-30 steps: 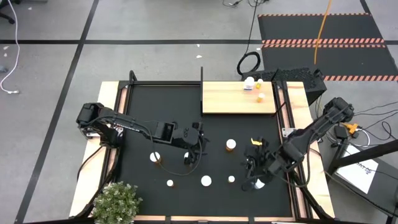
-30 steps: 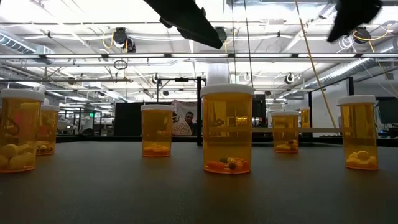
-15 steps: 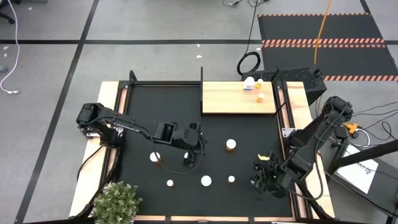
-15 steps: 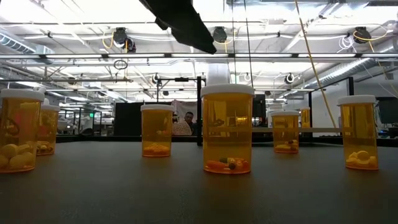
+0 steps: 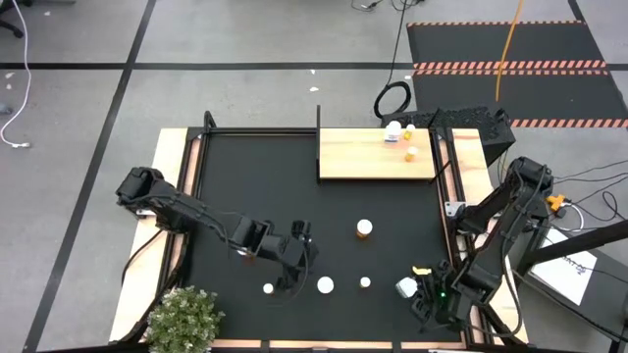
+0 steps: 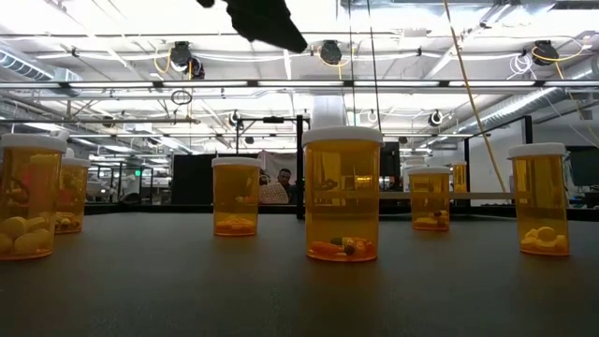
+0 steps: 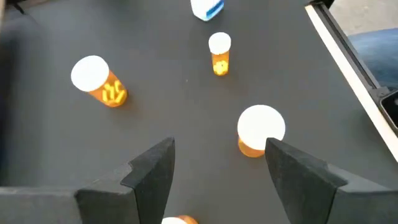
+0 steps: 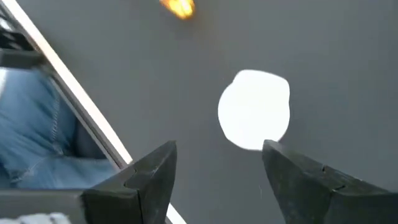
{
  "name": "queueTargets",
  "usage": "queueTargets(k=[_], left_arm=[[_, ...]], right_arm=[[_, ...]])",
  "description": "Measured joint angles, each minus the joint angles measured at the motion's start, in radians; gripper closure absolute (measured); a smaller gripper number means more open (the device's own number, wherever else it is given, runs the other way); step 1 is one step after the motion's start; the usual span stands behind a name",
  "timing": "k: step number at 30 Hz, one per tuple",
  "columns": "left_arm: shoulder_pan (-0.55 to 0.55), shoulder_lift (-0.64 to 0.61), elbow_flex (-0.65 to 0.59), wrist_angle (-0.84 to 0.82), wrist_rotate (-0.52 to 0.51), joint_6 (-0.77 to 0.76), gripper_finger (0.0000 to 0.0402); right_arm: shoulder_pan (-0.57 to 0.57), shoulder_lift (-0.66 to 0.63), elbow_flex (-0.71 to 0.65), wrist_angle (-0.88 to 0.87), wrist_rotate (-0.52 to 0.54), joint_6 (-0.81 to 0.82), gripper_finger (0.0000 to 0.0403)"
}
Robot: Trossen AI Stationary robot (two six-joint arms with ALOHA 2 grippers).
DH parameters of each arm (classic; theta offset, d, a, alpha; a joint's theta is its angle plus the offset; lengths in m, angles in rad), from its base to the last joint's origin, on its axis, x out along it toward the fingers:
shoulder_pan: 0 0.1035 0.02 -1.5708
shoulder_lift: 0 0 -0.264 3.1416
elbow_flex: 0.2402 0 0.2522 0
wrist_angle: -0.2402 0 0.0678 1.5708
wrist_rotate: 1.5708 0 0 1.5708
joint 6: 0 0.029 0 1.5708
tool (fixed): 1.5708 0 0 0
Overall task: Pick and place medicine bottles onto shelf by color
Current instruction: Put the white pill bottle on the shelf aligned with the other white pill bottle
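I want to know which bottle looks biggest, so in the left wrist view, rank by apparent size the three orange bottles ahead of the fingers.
1. Bottle by the fingers, widest white cap.
2. Tilted bottle, slightly smaller cap.
3. Narrow bottle, clearly smallest.

The first sits nearest the camera, so its lead over the second is unsure.

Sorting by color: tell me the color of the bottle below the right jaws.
White bottle, clearest in the right wrist view.

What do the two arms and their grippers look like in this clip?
Both arms are dark, near-black, built of slim jointed segments with black cables looped alongside them. The left gripper ends in two matte black, wedge-shaped fingers with flat angular faces. The right gripper has the same pair. A small yellow tag or clip sits close to the right arm's wrist. No lettering or logos are legible.
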Motion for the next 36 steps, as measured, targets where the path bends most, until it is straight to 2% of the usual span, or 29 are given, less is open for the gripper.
queueTargets(k=[6,16,26,36], left_arm=[[-0.044,0.000,0.000,0.037,-0.025,0.008,0.0151],[-0.051,0.000,0.000,0.080,-0.027,-0.007,0.0151],[-0.051,0.000,0.000,0.117,-0.027,-0.007,0.0151],[-0.051,0.000,0.000,0.111,-0.026,-0.008,0.0151]], right_arm=[[0.015,0.052,0.000,0.001,-0.081,0.056,0.0172],[0.015,0.126,-0.002,0.024,-0.080,0.042,0.0172],[-0.021,0.130,-0.003,-0.155,-0.078,0.016,0.0172],[-0.065,0.130,-0.003,-0.217,-0.078,-0.095,0.0172]])
